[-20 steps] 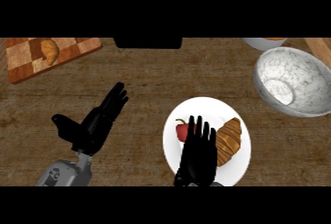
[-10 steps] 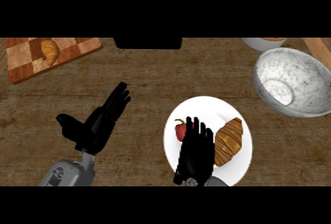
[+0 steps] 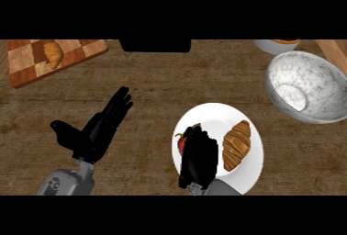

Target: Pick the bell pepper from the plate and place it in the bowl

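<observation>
Dark wooden bench (image 3: 156,78) fills the view, grain running across. At the far right sits the bowl (image 3: 308,87), grey-speckled and pale inside, nothing in it, well apart from the plate (image 3: 210,114). That white plate sits right of centre, near the lower edge. Top left, a checkered board (image 3: 75,57) carries a small pastry (image 3: 53,54).

Left hand (image 3: 95,131) shows at lower left, fingers straight and spread, thumb out to the side, holding nothing, resting clear of the plate.

Right hand (image 3: 198,156) is over the plate's left half, fingers bent down over the pepper (image 3: 182,143), covering most of it. Whether they have closed on it cannot be told. A croissant (image 3: 237,146) lies just beside, on the plate's right half.

Only a sliver of pepper shows: red, glossy, peeking out at the hand's left side.

Open bench lies between plate and bowl.
</observation>
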